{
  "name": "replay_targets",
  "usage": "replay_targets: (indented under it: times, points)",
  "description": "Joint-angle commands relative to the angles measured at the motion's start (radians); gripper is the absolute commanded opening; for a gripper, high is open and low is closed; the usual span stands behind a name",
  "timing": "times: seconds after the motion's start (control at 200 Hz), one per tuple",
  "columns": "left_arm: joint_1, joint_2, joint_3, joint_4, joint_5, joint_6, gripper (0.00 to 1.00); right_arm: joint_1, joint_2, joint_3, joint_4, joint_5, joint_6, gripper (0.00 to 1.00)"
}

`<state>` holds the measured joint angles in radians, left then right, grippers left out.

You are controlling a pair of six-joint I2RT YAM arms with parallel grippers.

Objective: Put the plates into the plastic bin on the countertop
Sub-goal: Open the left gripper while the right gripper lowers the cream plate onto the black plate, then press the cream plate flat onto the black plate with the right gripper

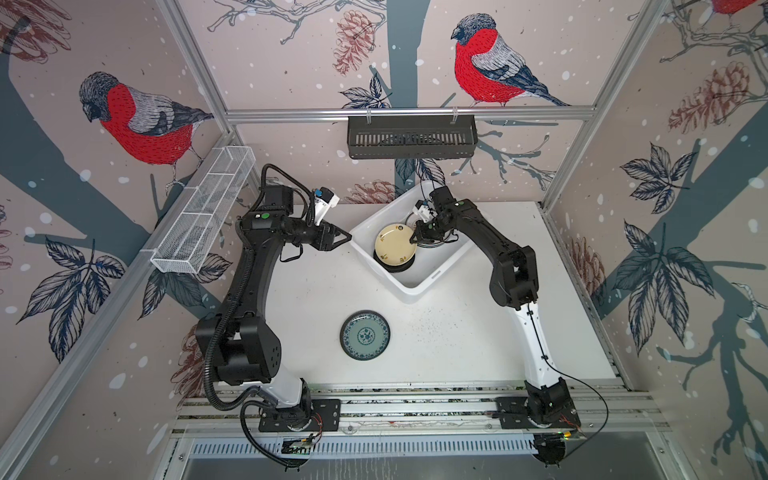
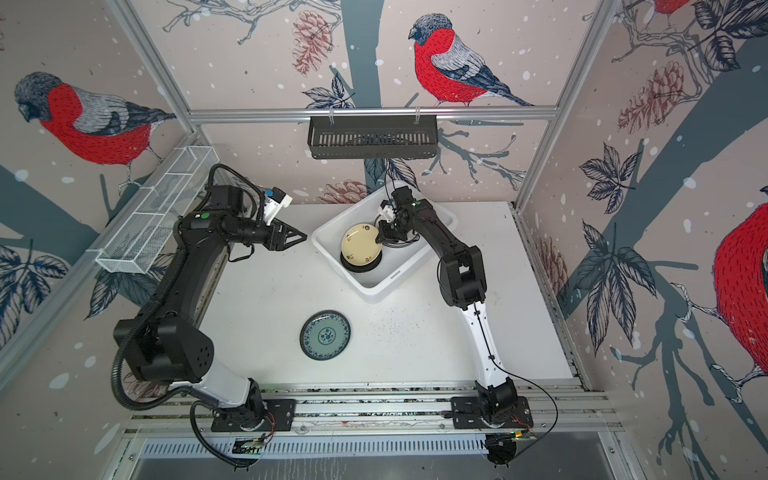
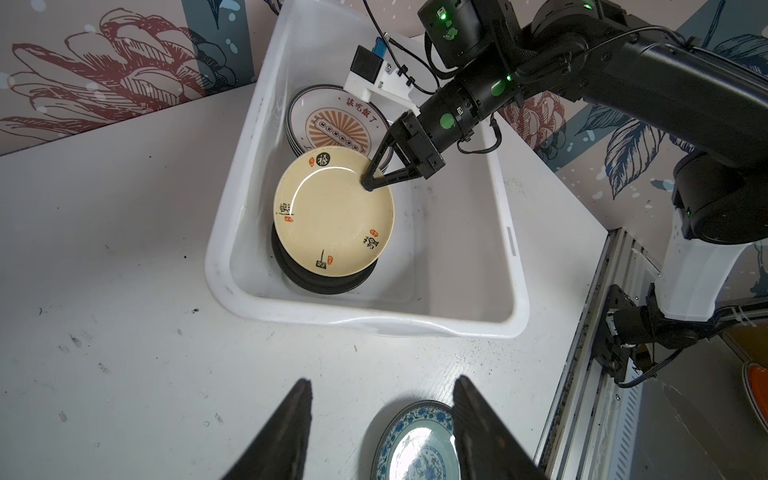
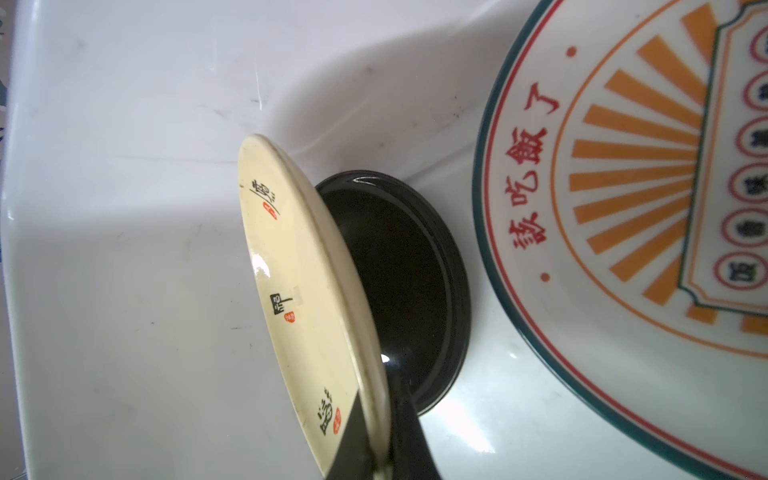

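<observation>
Well, both top views showed one round teal plate (image 1: 365, 335) on the countertop (image 1: 457, 332). Left wrist view: my left gripper (image 3: 383, 380) stood half open, empty. Right wrist view: my right gripper (image 4: 380, 419) pinched one shiny cream plate (image 4: 299, 270) inside the plastic bin (image 4: 124, 124).

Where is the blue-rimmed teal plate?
The round teal plate lies flat front-centre on the white countertop in both top views, apart from the white plastic bin.

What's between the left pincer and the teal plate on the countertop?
Nothing: only bare countertop between the left pincer and the teal plate, seen in both top views.
</observation>
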<state>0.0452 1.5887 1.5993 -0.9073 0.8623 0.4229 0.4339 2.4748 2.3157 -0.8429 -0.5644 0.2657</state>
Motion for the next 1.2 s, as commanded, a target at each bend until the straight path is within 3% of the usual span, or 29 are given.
replay_targets:
  times: [0.0,1.196]
  points:
    - [0.002,-0.005,-0.005,-0.022,0.017,0.02,0.55,0.003,0.008,0.008,-0.013,-0.022,0.001,0.09]
    - [0.002,-0.001,-0.002,-0.045,0.027,0.045,0.54,0.0,0.047,-0.027,-0.023,-0.015,-0.008,0.14]
